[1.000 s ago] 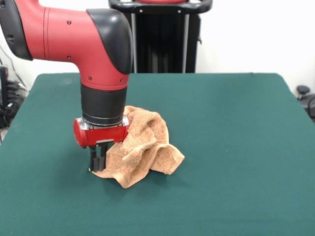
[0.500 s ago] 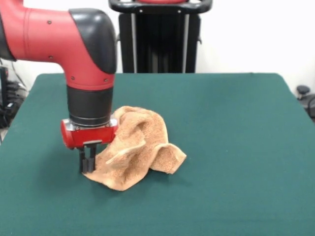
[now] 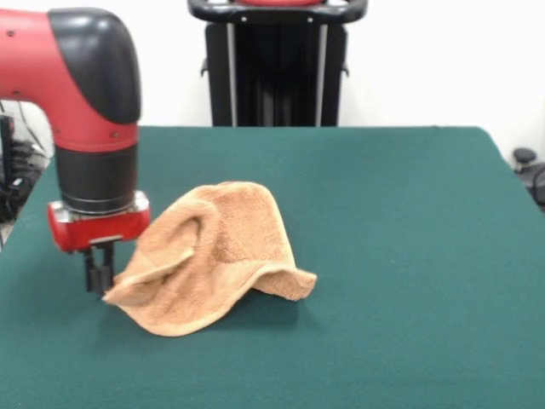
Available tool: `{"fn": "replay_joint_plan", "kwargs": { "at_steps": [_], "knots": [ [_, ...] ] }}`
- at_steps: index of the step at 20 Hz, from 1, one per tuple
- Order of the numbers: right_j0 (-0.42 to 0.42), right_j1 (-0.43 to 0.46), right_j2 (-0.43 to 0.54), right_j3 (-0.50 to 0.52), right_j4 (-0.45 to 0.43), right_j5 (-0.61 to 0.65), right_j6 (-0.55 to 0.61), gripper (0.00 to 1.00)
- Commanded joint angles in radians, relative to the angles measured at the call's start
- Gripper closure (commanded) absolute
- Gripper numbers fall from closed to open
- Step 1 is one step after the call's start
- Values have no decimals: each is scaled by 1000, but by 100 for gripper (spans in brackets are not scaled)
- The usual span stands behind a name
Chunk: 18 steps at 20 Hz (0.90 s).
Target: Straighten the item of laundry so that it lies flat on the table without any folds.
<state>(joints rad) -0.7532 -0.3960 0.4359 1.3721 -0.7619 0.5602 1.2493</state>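
Arm (image 3: 85, 111) cut off by left edge, so only elbow and wrist show. Gripper (image 3: 100, 274) fingers dark and tight together, contact point with towel (image 3: 209, 256) corner hidden behind fabric edge, kinda hard to read. Towel bunched up, underside and inner folds hidden, tag and stripes not findable. Table (image 3: 409, 256) near edge and left corner cropped. Black stand behind table cut off at top. Dark stuff at far left and right edges too small to tell.

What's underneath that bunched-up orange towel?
Around the towel only the green table shows. Its middle humps up off the surface, but the cloth covers whatever is beneath. The fingers pinch its corner at the side.
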Motion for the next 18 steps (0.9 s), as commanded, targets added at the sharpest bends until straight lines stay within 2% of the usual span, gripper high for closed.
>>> {"fn": "replay_joint_plan", "kwargs": {
  "at_steps": [1,9,18],
  "knots": [
    [-13,7,97,-10,-54,160,-404,100],
    [-27,-91,77,74,-30,144,-383,100],
    [-35,-130,90,159,-16,95,-324,100]
  ]
}}
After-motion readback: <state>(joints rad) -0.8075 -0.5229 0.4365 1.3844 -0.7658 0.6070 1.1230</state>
